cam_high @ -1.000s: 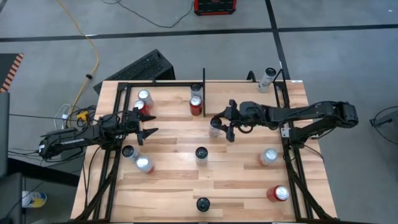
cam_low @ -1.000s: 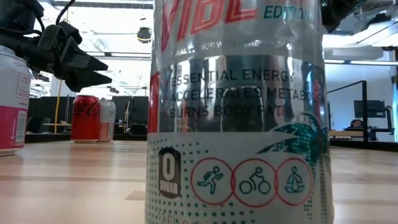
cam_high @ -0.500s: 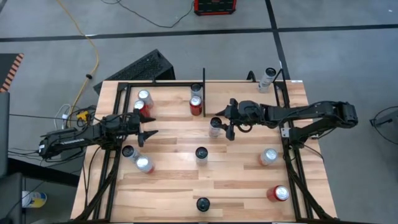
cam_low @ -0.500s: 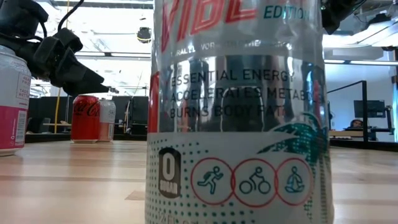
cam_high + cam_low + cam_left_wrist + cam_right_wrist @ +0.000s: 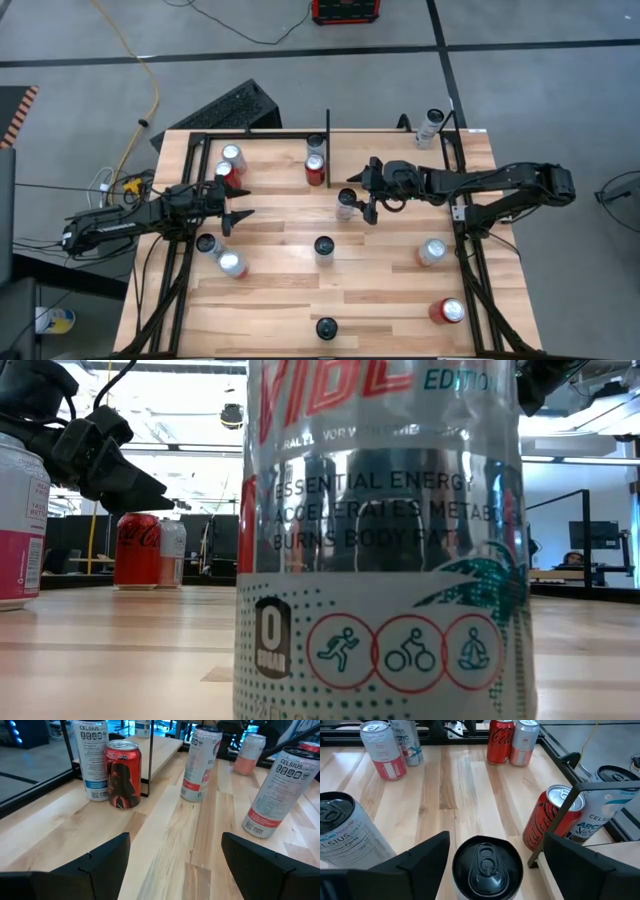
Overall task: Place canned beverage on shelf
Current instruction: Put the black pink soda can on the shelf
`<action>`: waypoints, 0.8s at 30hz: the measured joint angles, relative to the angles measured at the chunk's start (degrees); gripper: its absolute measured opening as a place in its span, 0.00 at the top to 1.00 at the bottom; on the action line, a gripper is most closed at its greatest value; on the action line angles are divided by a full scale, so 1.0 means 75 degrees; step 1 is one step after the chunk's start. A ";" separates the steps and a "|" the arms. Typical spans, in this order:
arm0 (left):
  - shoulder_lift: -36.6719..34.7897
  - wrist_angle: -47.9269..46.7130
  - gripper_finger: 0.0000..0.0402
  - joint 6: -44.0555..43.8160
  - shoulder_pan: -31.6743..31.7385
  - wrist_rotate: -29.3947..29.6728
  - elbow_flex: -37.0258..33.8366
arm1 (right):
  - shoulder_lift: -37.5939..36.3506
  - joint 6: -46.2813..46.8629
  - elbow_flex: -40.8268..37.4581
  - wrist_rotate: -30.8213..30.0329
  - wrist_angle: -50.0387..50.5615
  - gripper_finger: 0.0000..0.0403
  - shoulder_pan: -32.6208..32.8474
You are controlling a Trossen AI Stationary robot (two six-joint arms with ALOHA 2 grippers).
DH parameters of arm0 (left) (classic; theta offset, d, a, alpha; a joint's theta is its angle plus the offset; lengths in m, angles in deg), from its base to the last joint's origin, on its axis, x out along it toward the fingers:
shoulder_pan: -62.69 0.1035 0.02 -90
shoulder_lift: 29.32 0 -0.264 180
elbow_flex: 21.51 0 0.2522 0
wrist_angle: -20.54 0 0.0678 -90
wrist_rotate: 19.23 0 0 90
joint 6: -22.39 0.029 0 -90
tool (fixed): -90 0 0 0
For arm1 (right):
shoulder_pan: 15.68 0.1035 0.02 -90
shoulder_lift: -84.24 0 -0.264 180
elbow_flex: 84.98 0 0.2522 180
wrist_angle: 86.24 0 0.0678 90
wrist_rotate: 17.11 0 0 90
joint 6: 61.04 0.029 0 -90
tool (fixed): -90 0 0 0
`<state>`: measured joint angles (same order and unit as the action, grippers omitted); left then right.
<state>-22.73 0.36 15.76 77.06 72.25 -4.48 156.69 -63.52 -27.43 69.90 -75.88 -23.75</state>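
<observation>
The shelf point(image 5: 280, 150) is the light plank surface with black rails and a short divider bar point(image 5: 327, 125). My right gripper point(image 5: 360, 196) is open at the middle of the shelf. Its fingers stand on either side of a black-topped silver can point(image 5: 487, 865) with a gap on each side. That can stands upright on the planks point(image 5: 346, 204). My left gripper point(image 5: 238, 212) is open and empty near the left rail; in the left wrist view point(image 5: 175, 865) only bare wood lies between its fingers.
A red can point(image 5: 315, 168) stands by the divider, with two cans point(image 5: 230, 160) at the far left. More cans stand at the left point(image 5: 231, 263), middle point(image 5: 324, 246) and right point(image 5: 432, 250). A big silver can point(image 5: 380, 540) fills the low view.
My left gripper has come down a little, still open. No can has moved.
</observation>
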 joint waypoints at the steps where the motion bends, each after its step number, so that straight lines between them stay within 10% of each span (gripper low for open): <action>1: 0.0000 -0.0003 0.25 -0.0001 0.0000 -0.0001 0.0000 | 0.0000 0.0003 0.0000 0.0000 0.0001 0.14 0.0000; 16: 0.0000 -0.0016 0.25 -0.0006 0.0000 -0.0003 0.0000 | 0.0000 0.0987 0.0000 -0.0562 0.0285 0.15 0.0275; 24: 0.0003 -0.0019 0.25 -0.0006 0.0002 -0.0005 0.0000 | 0.0580 0.0677 0.0005 -0.2229 -0.0237 0.15 0.1034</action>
<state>-22.71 0.22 15.71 77.07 72.21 -4.48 161.03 -58.44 -27.40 53.18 -77.66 -16.00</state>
